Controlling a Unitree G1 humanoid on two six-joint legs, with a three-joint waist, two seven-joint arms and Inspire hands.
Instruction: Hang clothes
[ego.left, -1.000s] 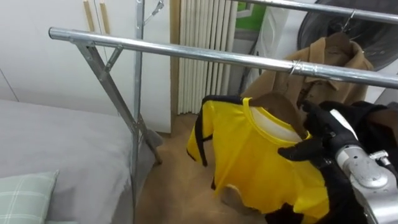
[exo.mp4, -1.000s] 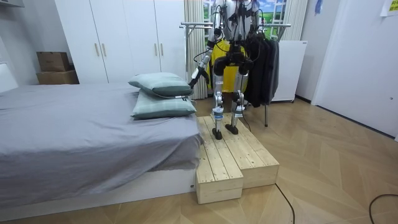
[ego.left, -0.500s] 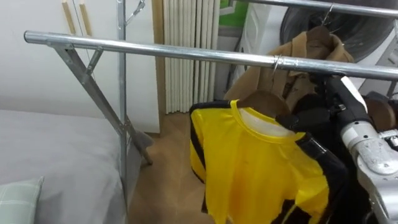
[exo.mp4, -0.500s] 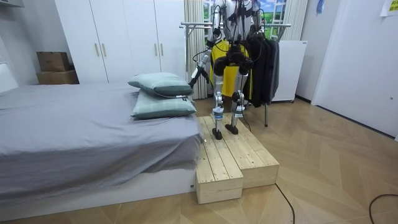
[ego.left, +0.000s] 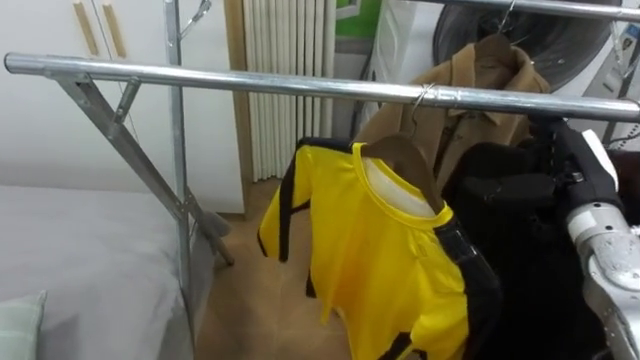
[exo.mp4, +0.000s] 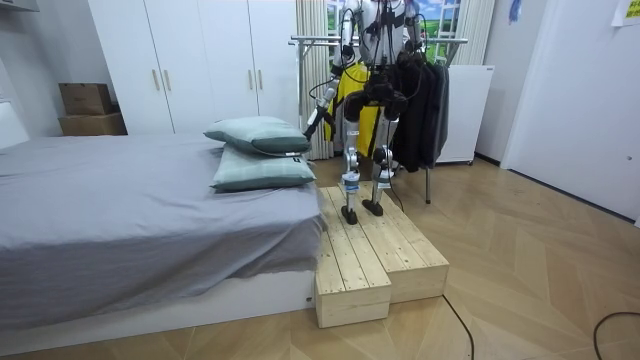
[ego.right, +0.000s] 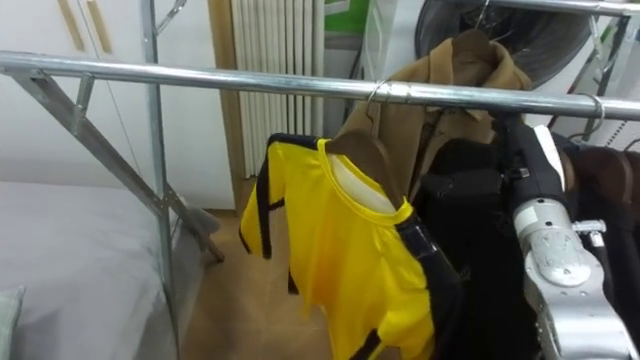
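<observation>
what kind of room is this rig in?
Most likely a bedroom: a grey-covered bed with pillows, white wardrobes along the wall, and a metal clothes rail.

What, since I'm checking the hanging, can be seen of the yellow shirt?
The yellow shirt has black trim on its sleeves and side and a white inner collar; it looks like thin sports fabric. It hangs tilted on a brown hanger whose hook sits over the rail, in front of a tan coat. The right hand is near its right shoulder; contact cannot be told.
</observation>
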